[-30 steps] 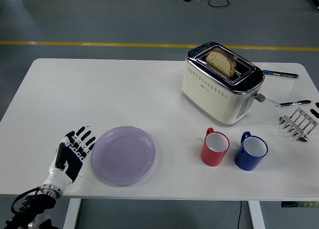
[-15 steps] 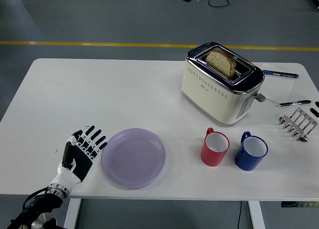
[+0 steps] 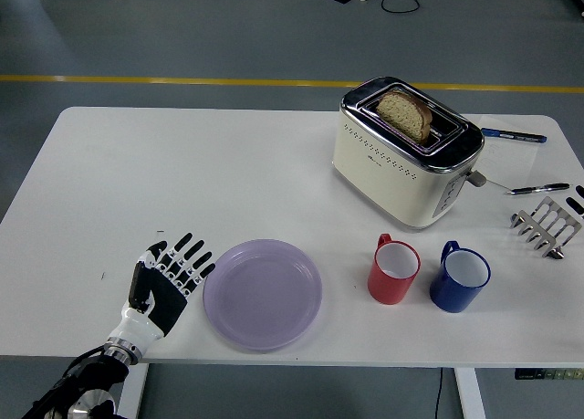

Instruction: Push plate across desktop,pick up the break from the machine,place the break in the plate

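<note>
While the left hand [image 3: 169,277] lies spread against one plate [image 3: 263,293] — one toaster [image 3: 404,154], two mugs [image 3: 393,269].

Left hand [image 3: 164,280] flat – fingers spread, palm up

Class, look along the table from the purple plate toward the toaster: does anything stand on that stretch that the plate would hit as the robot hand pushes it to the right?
Nothing visible between plate and toaster. The red mug stands right of the plate, so a straight rightward push by the left robot hand would meet it.
</note>
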Action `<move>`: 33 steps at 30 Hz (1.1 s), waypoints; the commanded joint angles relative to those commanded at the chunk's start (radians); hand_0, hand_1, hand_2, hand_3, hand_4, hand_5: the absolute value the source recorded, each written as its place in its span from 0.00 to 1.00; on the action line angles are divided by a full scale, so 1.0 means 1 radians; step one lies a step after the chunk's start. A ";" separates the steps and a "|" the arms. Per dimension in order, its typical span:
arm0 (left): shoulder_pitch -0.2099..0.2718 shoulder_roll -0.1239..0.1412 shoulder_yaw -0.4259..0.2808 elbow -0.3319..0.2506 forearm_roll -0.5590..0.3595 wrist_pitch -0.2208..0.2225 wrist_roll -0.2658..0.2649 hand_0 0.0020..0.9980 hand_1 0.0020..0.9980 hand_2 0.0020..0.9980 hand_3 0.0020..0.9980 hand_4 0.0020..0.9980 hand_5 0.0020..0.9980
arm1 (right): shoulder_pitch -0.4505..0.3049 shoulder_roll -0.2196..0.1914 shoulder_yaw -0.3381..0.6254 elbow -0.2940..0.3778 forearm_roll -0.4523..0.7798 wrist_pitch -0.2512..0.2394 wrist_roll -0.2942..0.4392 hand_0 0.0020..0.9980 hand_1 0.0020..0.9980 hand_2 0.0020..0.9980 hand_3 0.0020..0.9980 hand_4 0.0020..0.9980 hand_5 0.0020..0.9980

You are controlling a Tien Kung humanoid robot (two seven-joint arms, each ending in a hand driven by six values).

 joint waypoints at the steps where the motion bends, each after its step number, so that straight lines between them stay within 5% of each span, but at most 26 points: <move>1: -0.002 0.000 0.004 0.001 -0.003 -0.002 0.001 0.85 0.85 0.91 0.93 0.48 1.00 | 0.000 0.000 0.000 0.000 0.000 0.000 0.000 0.70 0.66 0.67 0.67 0.51 0.57; 28: -0.060 -0.010 0.090 0.039 -0.079 -0.049 0.019 0.83 0.84 0.89 0.91 0.49 1.00 | 0.005 0.003 -0.004 -0.001 -0.001 0.000 0.000 0.69 0.66 0.66 0.67 0.51 0.57; 33: -0.054 -0.009 0.085 0.013 -0.039 -0.021 -0.005 0.83 0.84 0.89 0.91 0.49 1.00 | 0.003 0.003 -0.007 -0.002 -0.001 0.000 0.001 0.69 0.66 0.66 0.67 0.51 0.57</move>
